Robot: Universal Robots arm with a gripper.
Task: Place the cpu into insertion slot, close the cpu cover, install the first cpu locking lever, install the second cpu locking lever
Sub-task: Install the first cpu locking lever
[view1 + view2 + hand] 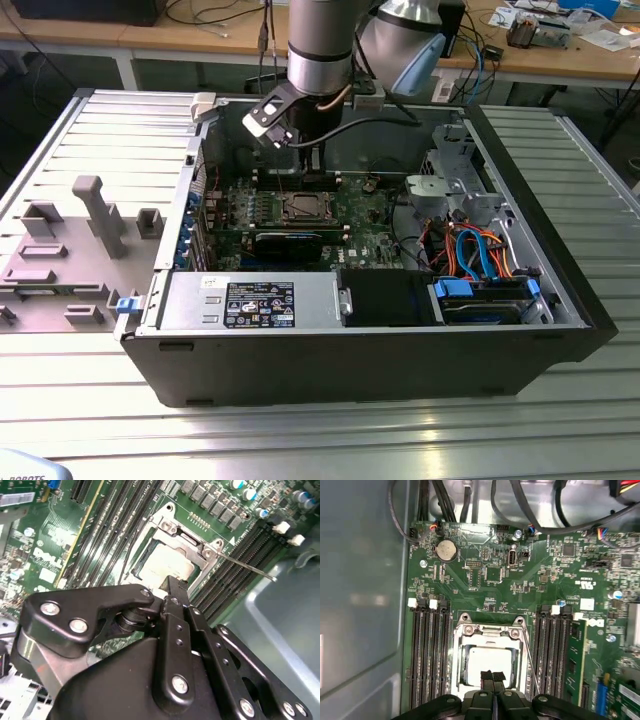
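Pincer, closed tight on nothing, hides part of the cpu between rows of memory slots.

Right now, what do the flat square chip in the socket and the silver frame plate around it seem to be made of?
The flat square dull grey cpu looks metal-topped: a matte, evenly pale face with soft glare. The thin silver square cpu cover framing it looks like stamped sheet metal, brighter and shinier; which metal cannot be told.
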